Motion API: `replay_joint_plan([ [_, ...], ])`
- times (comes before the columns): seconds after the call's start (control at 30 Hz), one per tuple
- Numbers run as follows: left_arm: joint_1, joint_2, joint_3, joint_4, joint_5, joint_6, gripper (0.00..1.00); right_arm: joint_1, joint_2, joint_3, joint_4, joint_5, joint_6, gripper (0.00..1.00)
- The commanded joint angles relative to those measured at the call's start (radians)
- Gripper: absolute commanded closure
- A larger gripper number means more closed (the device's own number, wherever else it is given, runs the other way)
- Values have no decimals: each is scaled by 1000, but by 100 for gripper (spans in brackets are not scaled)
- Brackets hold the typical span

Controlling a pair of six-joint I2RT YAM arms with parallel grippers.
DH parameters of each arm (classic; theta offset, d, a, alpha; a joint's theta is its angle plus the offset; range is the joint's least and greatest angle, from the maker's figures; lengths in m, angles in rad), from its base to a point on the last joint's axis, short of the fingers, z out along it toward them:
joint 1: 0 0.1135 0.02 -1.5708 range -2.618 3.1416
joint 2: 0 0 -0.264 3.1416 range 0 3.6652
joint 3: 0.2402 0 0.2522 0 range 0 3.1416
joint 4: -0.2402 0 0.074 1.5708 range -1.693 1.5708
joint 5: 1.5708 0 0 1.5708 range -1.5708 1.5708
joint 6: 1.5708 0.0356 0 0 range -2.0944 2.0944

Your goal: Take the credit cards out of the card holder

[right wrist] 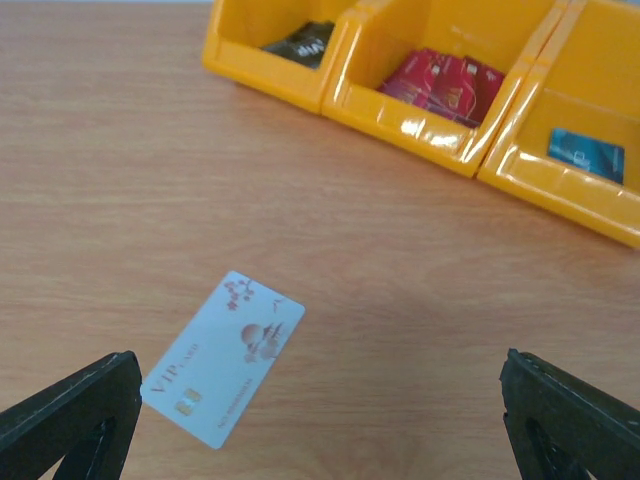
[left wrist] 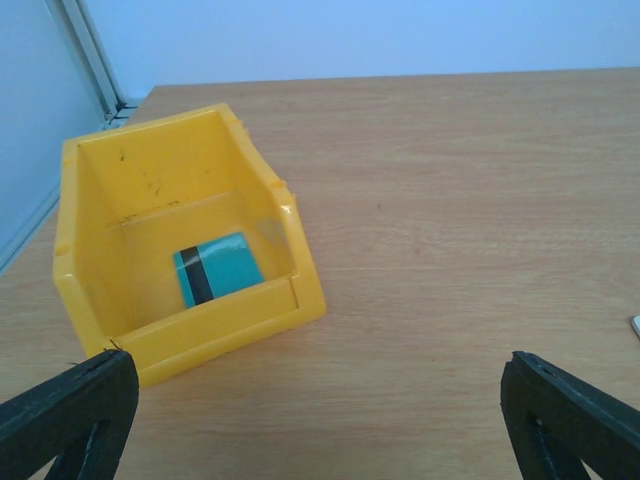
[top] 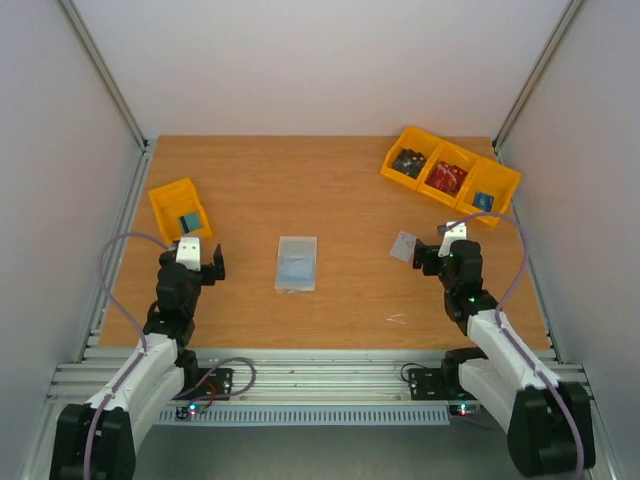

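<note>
The card holder (top: 296, 263) lies flat mid-table, pale blue-grey side up. A whitish-grey credit card (top: 403, 246) with "VIP" print lies on the wood just left of my right gripper; in the right wrist view the card (right wrist: 224, 358) is between the fingers, nearer the left one. Red cards are in the middle bin at the back right. My right gripper (top: 445, 256) (right wrist: 320, 420) is wide open and empty. My left gripper (top: 190, 263) (left wrist: 320, 420) is wide open and empty, just in front of a yellow bin and left of the holder.
A single yellow bin (top: 165, 205) (left wrist: 95, 200) at the far left holds a teal card with a black stripe (left wrist: 216, 270). Three joined yellow bins (top: 452, 158) (right wrist: 470, 155) at the back right hold black, red and blue items. Metal frame posts stand at both sides.
</note>
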Motion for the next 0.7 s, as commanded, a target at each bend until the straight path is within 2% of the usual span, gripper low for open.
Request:
replay_joint_plan([
  [0.0, 6, -36, -14, 110, -48, -16, 1, -12, 176, -77, 462, 69, -48, 2],
  [0.1, 7, -46, -18, 108, -84, -23, 1, -40, 382, -124, 789, 40, -38, 1],
  [0.2, 14, -45, -16, 105, -111, -59, 1, -46, 539, -123, 972, -12, -69, 2],
  [0.3, 28, -22, -10, 120, -134, -77, 1, -58, 625, -77, 965, -45, -74, 2],
  [0.47, 54, 105, -20, 290, -123, -63, 1, -64, 764, -30, 1010, -102, -96, 2],
  [0.6, 57, 216, 46, 266, -285, -114, 1, -76, 755, -12, 961, -123, -89, 1],
  [0.67, 60, 262, 57, 305, -353, -158, 1, -85, 750, -4, 937, -142, -84, 1],
])
